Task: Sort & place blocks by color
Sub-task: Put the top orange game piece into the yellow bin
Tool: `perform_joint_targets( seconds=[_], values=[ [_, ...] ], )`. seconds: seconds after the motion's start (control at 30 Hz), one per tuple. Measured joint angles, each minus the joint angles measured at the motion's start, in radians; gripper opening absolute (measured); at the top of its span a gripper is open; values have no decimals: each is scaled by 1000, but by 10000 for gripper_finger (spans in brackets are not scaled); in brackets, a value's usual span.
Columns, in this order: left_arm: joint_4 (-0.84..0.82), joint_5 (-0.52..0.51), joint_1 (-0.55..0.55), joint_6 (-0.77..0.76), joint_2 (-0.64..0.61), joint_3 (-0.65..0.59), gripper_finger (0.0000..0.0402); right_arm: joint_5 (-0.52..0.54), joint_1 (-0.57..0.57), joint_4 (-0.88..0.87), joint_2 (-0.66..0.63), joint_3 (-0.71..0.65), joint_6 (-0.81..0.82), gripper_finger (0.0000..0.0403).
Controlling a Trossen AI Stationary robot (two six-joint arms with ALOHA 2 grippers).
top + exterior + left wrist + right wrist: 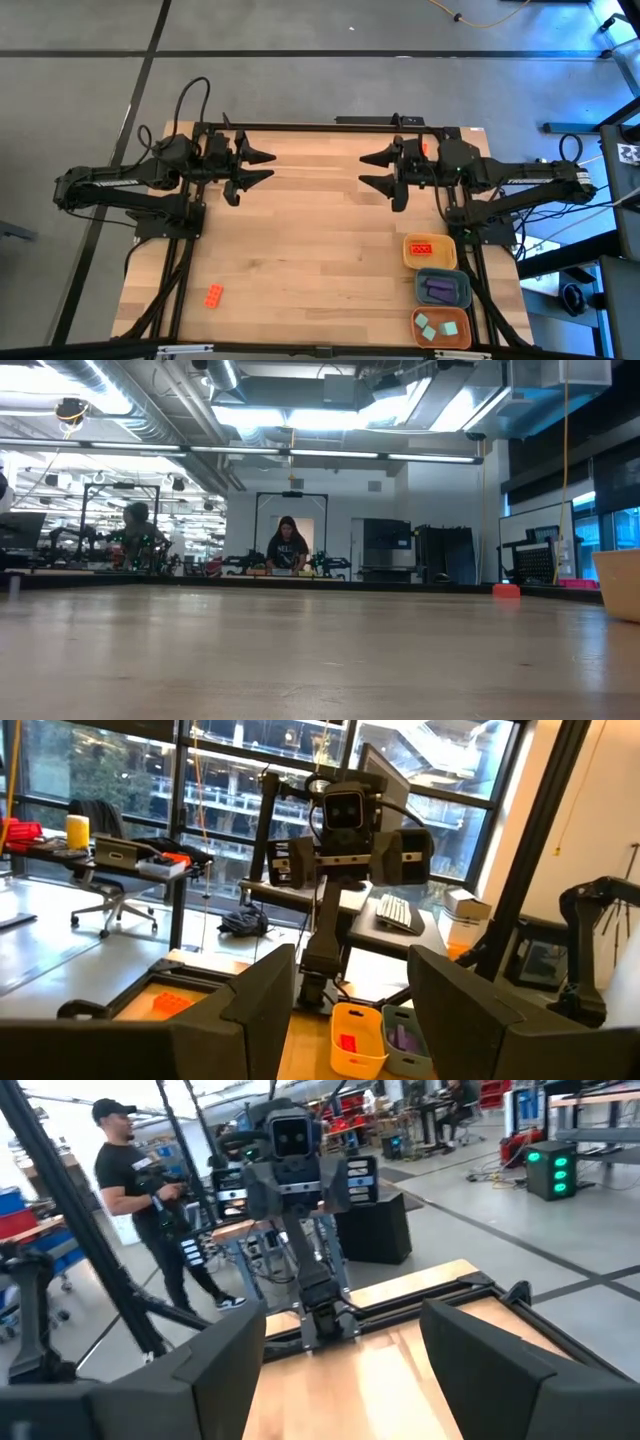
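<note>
One orange-red block (214, 296) lies on the wooden table near its front left corner; another, near the back right corner, shows small in the low view (506, 590). Red blocks (421, 248) lie in the yellow tray (408, 262), purple blocks (440, 289) in the blue-grey tray (421, 296), and teal-green blocks (437, 328) in the orange tray (462, 338). My left gripper (262, 166) and my right gripper (368, 170) hang raised over the table's far part. They point level at each other, both open with nothing between the fingers.
The three trays stand in a row along the table's right edge, near the front. The yellow tray (358, 1042) and blue-grey tray (405, 1040) show in the left wrist view. A person (135, 1190) stands beyond the table's left side. Bare wood lies between the arms.
</note>
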Motion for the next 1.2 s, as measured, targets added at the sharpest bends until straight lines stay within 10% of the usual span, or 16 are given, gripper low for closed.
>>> perform_joint_targets(
  seconds=[0.3, 0.53, 0.93, 1.2],
  values=[
    [-38, -15, 0, -2, 0, 0, 154, -16, 0, -2, 0, 0, 3, 268],
    [-38, -14, 0, 23, 0, 0, 16, -16, 0, -2, 0, 0, 3, 268],
    [-53, -26, 0, 15, -10, 1, 0, -10, 0, -4, 0, 0, 33, 268],
    [-64, -33, 0, -3, -15, 1, 0, 388, -124, -316, 10, 114, 296, 268]
  ],
)
